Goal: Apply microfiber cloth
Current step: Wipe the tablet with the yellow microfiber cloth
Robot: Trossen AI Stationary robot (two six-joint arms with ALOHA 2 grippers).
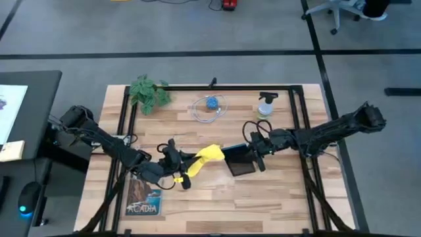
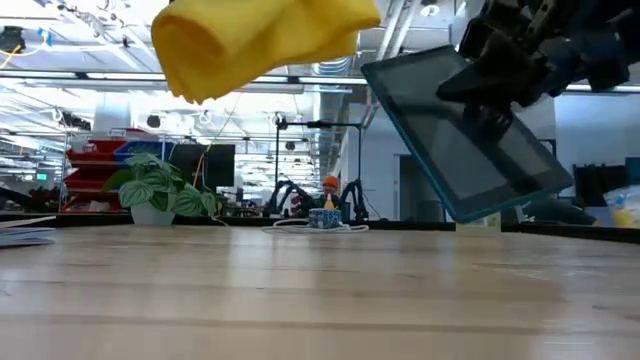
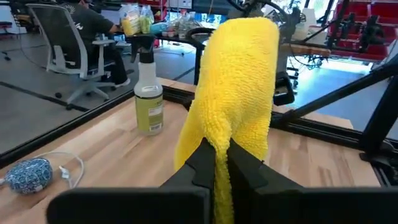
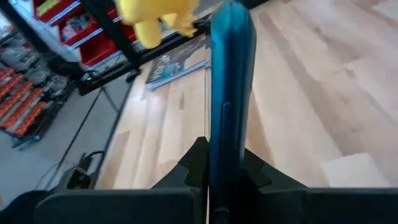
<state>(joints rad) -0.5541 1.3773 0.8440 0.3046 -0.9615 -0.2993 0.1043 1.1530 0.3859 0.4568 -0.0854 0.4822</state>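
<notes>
The bright yellow microfiber cloth (image 1: pixel 205 158) hangs in the air over the table's middle, bunched, with my left gripper (image 1: pixel 182 172) shut on it. Its free end (image 2: pixel 262 38) reaches toward the dark tablet (image 1: pixel 239 160), which has a blue edge (image 4: pixel 229 93). My right gripper (image 1: pixel 254 153) is shut on the tablet and holds it tilted above the table (image 2: pixel 470 135). Cloth and tablet are close in the high view; whether they touch I cannot tell. My left gripper pinches a bunched fold of the cloth (image 3: pixel 221 163) between its two fingers, several layers thick. The cloth stands out past the fingertips (image 3: pixel 239 74), lifted clear of the table. My right gripper pinches the tablet between its two fingers, one on each flat face, at the edge (image 4: pixel 225 163) toward the table's right. The tablet is lifted clear and tilted.
A spray bottle (image 1: pixel 264 105) stands at the far right, a blue mouse with a coiled cable (image 1: pixel 210 104) at the far middle, a small potted plant (image 1: pixel 148 92) at the far left. A book (image 1: pixel 143 196) lies near the front left. A black frame (image 1: pixel 217 87) borders the table.
</notes>
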